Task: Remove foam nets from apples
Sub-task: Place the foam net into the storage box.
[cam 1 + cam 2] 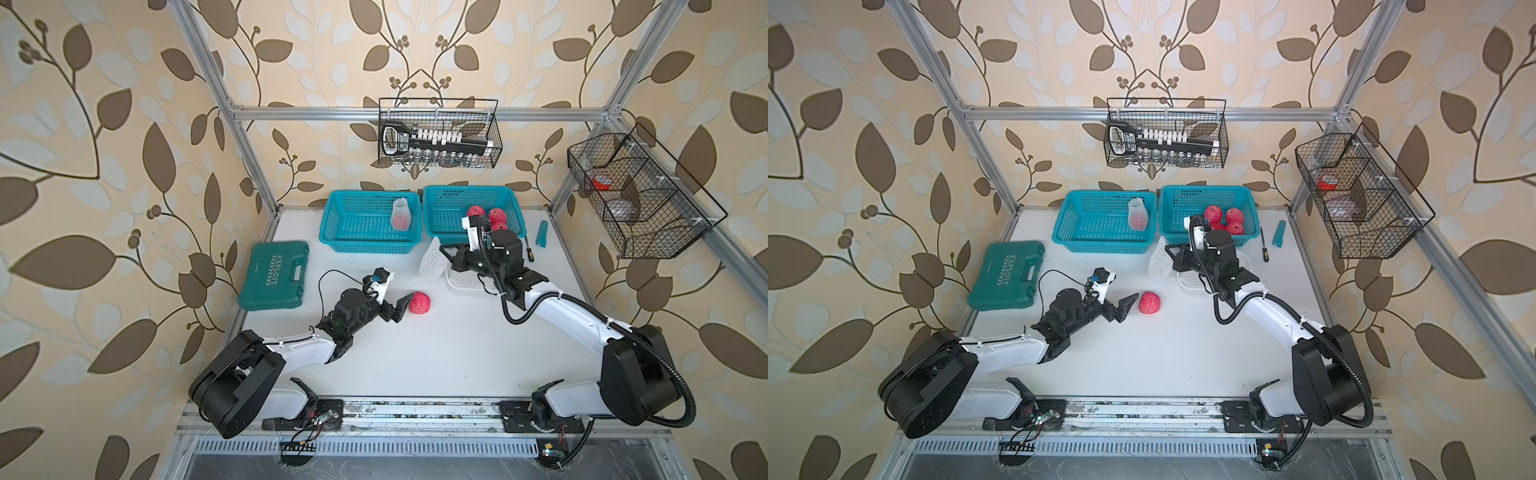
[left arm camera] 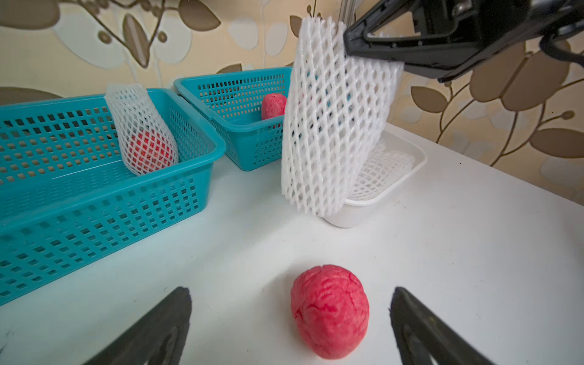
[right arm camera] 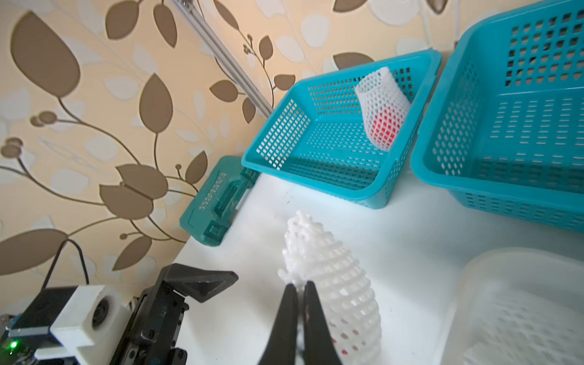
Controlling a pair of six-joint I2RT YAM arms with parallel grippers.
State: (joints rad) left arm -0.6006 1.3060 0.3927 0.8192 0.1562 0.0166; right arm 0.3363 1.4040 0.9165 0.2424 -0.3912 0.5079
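Right gripper (image 3: 298, 286): clamped on empty foam net (image 1: 430, 261), held up beside white tray (image 2: 347, 215).
Left gripper (image 1: 402, 306): spread wide, empty.
Bare apple (image 1: 419, 302): on table (image 1: 415, 357), just ahead of Left gripper.
Netted apple (image 1: 401, 216): in blue basket (image 1: 332, 216).

a robot lab cell: aluminium frame (image 1: 415, 111), wallpaper panels (image 1: 104, 166), 2 table-mounted arms (image 1: 299, 349).

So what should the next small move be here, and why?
Probably swing the right claw over the tray and open it. It is shut on an empty net hanging beside the tray, where other nets already lie, and the apple sits bare on the table.
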